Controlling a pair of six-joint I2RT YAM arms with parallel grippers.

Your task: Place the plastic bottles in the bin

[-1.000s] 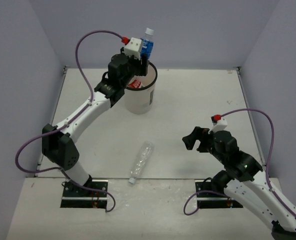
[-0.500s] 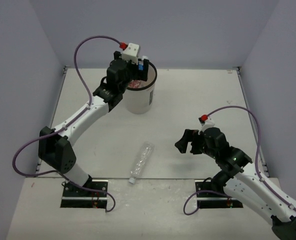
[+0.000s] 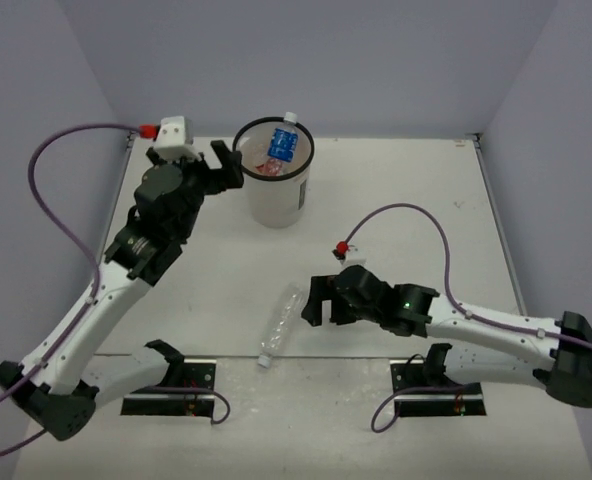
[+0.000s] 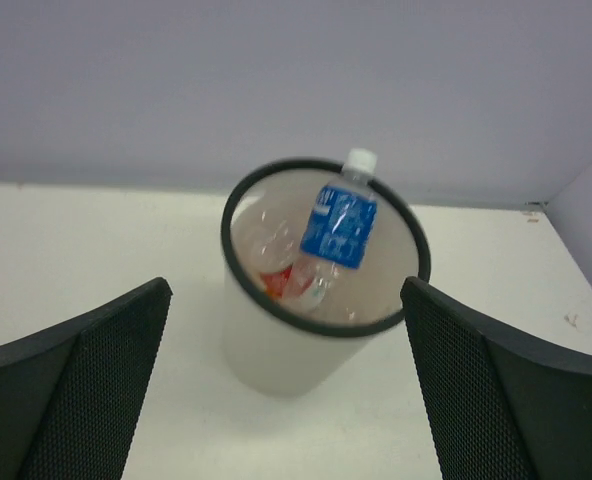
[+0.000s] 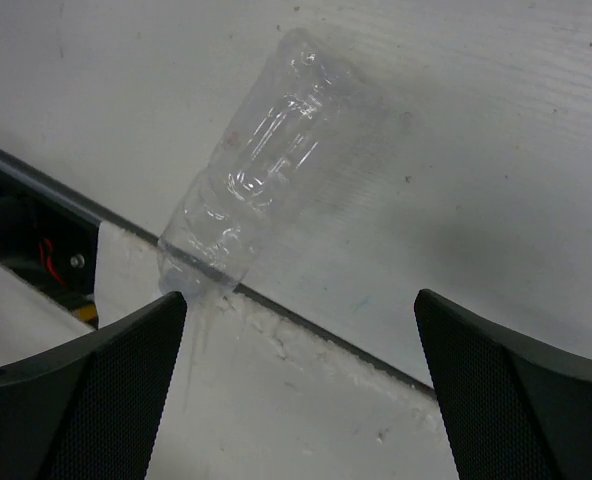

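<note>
The clear unlabelled bottle (image 3: 281, 322) lies on its side on the white worktop (image 3: 396, 190) near the front edge. Its long axis slants from the neck at near-left to the base at far-right, and its thin see-through plastic is ribbed and crumpled. The right tool (image 3: 316, 305) sits low just beside it, its 2 black mesh-textured fingers (image 5: 86, 390) spread wide and empty. The clear blue-labelled bottle (image 4: 338, 225) stands tilted inside the bin (image 3: 276, 200), a smooth white tapered bucket with a round black rim; its white cap points up over the far rim. The left tool (image 3: 224, 166) hangs at the bin's left, wide open, holding nothing.
</note>
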